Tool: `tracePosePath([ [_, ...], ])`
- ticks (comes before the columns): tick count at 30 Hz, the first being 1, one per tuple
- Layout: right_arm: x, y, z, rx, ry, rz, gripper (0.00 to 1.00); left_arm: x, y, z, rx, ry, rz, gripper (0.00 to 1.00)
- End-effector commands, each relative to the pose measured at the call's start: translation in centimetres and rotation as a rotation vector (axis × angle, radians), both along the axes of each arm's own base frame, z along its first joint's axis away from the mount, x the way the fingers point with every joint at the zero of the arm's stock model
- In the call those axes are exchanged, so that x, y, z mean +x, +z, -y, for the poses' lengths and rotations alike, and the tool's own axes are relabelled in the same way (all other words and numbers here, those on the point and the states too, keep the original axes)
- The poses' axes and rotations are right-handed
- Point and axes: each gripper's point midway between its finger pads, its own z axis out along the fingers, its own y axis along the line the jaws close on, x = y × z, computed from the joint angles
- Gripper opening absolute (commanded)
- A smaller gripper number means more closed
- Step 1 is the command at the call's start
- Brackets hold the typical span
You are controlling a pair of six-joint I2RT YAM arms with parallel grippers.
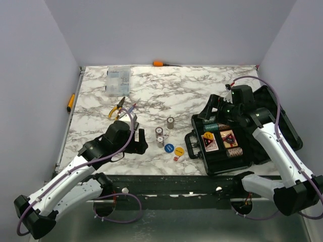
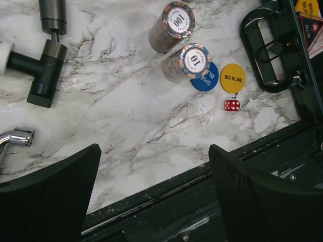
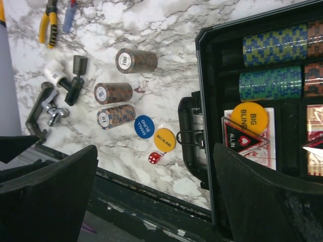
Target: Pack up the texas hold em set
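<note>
The black poker case [image 1: 245, 160] lies open at the near right of the marble table [image 1: 176, 91], its handle [image 2: 267, 55] facing left. Rows of chips [image 3: 275, 45] and card decks [image 3: 271, 156] are already bedded inside, while three brown chip rolls [image 1: 160, 141], a blue small-blind disc [image 2: 204, 81], a yellow big-blind disc [image 2: 232, 78] and a red die [image 2: 232, 105] lie loose on the table just left of it. The left gripper [image 2: 154, 201] hovers over the near edge beside these pieces, jaws apart and holding nothing; the right gripper [image 3: 156, 196] hangs above the far end of the case, jaws equally wide and empty. The step in hand looks to be fetching the loose pieces, and the roll marked 10 [image 2: 187, 63], just beside the blue disc, seems handiest for the left arm. Done well, the jaws would straddle that roll squarely and come down clear of the discs and the neighbouring roll (whether the chips are bound together cannot be told, but the roll stands upright, so the jaws can only close across its round sides), then carry it level to an open slot. The yellow-handled pliers [image 1: 117, 107] farther back are no part of the set
</note>
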Motion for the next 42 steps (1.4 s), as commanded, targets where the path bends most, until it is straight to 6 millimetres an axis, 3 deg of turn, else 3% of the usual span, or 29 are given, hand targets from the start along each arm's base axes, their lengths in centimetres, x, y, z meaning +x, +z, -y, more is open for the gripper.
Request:
tracePosePath([
  [1, -0.3, 0.3, 1.5, -0.115, -0.004, 0.044, 1.00, 0.9, 0.1, 0.0, 0.011, 0.027, 0.020, 0.87],
  [10, -1.2, -1.6, 1.7, -0.158, 0.051, 0.011, 1.00, 2.6, 1.0, 1.8, 0.018, 0.059, -0.025, 0.81],
  [18, -0.5, -2.1, 3.2, -0.238, 0.002, 0.017, 1.00, 3.9, 1.2, 4.6, 0.050, 0.091, -0.066, 0.79],
  [29, -0.9, -2.6, 3.7, -0.254, -0.021, -0.010, 1.00, 5.0, -1.2, 6.5, 0.170, 0.140, -0.166, 0.73],
  [42, -1.2, -3.1, 4.3, -0.270, -0.062, -0.044, 1.00, 4.0, -2.9, 7.9, 0.204, 0.137, -0.236, 0.73],
])
